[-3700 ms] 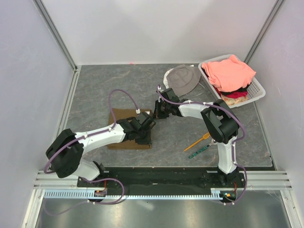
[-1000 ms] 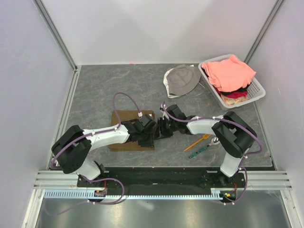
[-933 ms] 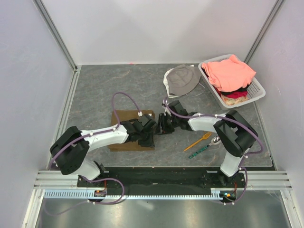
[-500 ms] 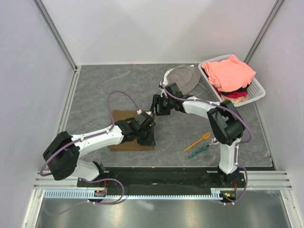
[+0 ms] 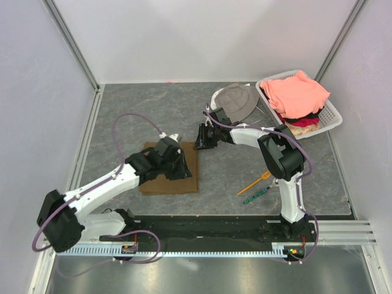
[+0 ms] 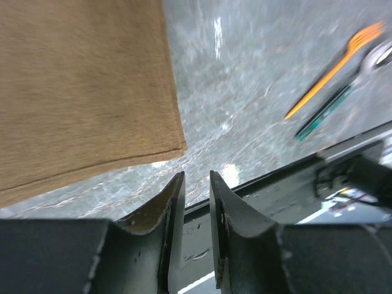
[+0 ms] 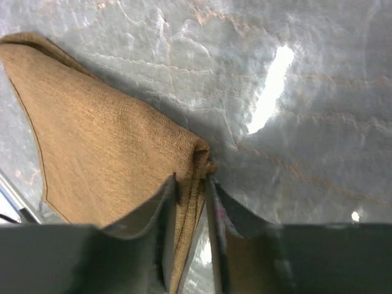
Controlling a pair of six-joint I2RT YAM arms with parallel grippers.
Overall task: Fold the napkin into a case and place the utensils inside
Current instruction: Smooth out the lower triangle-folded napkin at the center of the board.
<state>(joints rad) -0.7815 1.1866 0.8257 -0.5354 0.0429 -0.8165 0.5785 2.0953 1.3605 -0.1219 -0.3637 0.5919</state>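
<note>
Grey marbled table [image 5: 122, 122] carries the brown napkin [image 5: 160, 184] toward 8 o'clock of centre, its 1 o'clock corner pinched by the right gripper [image 7: 192, 180] while the left gripper [image 6: 196, 177] hovers slightly parted and empty, so this thin pinch may slip and spoil the fold.

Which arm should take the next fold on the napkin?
Right. The right gripper pinches the napkin at its far corner, with cloth bunched in its grip. The left gripper hangs by the near corner, jaws holding nothing.
</note>
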